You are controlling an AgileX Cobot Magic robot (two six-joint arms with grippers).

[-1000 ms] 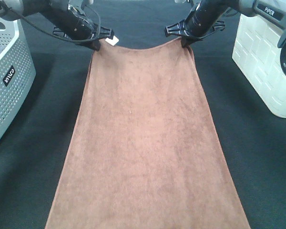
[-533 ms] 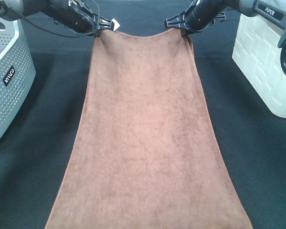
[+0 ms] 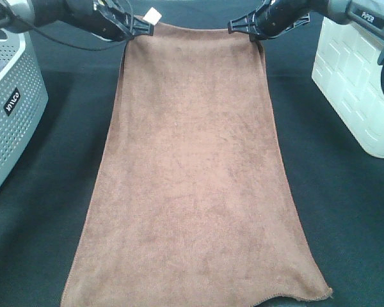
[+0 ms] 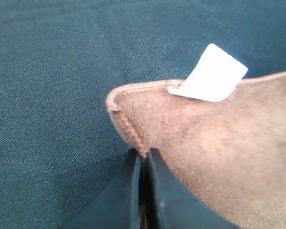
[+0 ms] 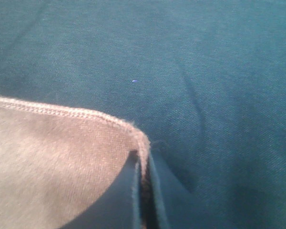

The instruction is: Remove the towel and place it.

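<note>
Both tools have risen toward the far side of the table since a second ago, drawing the towel [image 3: 195,173] with them: its near hem, cut off by the frame edge before, now shows in its right part only, and its far edge has gone from a sag to nearly straight.

The left tool [image 3: 136,28] is clamped shut on the towel's far left corner; in its wrist view the dark fingers [image 4: 162,200] meet with the stitched hem pinched between them. A white tag [image 4: 209,74] sticks up from the hem just beside that grip, and shows in the high view too [image 3: 152,15]. The right tool [image 3: 256,29] is closed the same way on the far right corner, its fingers [image 5: 155,191] pressed together over the hem at the rounded corner.

Stretched between the two grips, the towel runs lengthwise down the middle of the black table [image 3: 345,211], widening toward the near hem, whose right corner curls a little. A grey perforated basket [image 3: 9,109] stands at the left edge, well apart from the towel. A white box [image 3: 349,83] stands at the right edge, also apart from it.
</note>
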